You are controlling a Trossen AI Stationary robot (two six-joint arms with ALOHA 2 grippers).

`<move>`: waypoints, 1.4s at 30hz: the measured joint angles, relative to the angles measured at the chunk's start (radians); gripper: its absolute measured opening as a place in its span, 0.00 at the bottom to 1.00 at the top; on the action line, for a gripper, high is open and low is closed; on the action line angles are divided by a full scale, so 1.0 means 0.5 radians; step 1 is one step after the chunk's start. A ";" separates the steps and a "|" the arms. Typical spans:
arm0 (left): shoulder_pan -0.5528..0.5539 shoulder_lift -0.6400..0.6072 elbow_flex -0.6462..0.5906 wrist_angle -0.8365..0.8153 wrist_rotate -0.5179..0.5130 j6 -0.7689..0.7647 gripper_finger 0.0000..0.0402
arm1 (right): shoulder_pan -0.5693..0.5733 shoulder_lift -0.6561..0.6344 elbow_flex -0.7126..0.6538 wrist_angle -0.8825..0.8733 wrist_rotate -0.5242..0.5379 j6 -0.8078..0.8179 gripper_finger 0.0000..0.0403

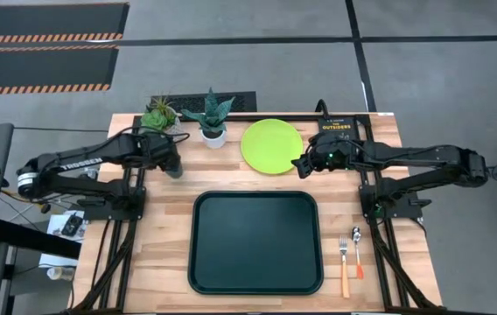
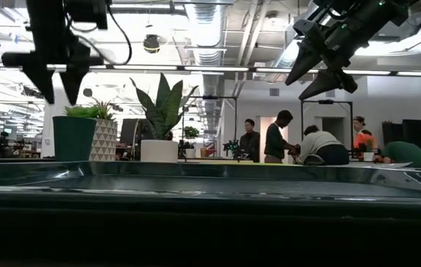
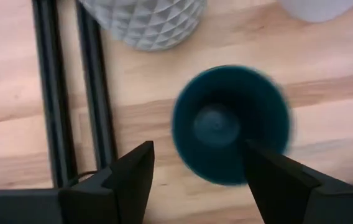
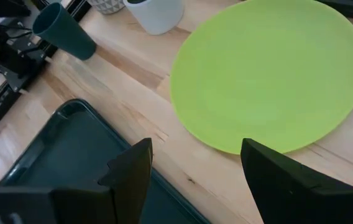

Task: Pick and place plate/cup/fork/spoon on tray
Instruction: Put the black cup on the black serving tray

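Cup (image 3: 229,124) stands upright below the spread left hand (image 3: 201,180), poised for grasping, while the right hand (image 4: 192,177) hangs released at the plate's (image 4: 270,74) three o'clock edge

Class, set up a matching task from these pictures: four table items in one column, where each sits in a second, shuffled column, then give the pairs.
Items
1. plate
2. cup
3. fork
4. tray

Places
A. under the open left gripper, beside the plant pots
B. middle of the table, nothing in it
C. right of the tray, next to the spoon
D. behind the tray, by the open right gripper

Pairs: 1-D, 2-A, 3-C, 4-B
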 joint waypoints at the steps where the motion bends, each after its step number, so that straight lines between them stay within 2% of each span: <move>1: 0.029 -0.001 -0.031 0.034 0.000 0.037 0.57 | 0.000 0.000 0.000 0.000 0.000 -0.001 0.67; 8: 0.268 0.006 -0.216 0.344 0.081 0.298 0.57 | 0.000 0.000 0.000 -0.005 0.001 -0.002 0.67; 15: 0.476 0.009 -0.319 0.482 0.188 0.473 0.54 | 0.001 0.000 0.000 -0.005 0.001 0.003 0.67; 19: 0.511 0.009 -0.322 0.492 0.187 0.527 0.40 | 0.001 0.000 0.000 -0.007 0.001 0.016 0.67; 25: 0.511 0.019 -0.322 0.553 0.168 0.644 0.09 | 0.001 0.000 0.000 -0.008 0.002 0.020 0.67; 27: 0.514 0.028 -0.321 0.583 0.165 0.671 0.03 | 0.001 0.000 0.000 -0.007 0.002 0.020 0.67; 30: 0.515 0.043 -0.318 0.597 0.169 0.670 0.02 | 0.001 0.000 0.000 -0.008 0.003 0.019 0.67; 35: 0.491 0.041 -0.235 0.553 0.295 0.641 0.00 | 0.001 0.000 0.000 -0.008 0.005 0.035 0.67; 42: 0.317 0.040 0.177 0.460 0.565 0.637 0.00 | 0.001 0.000 0.000 -0.015 0.006 0.036 0.67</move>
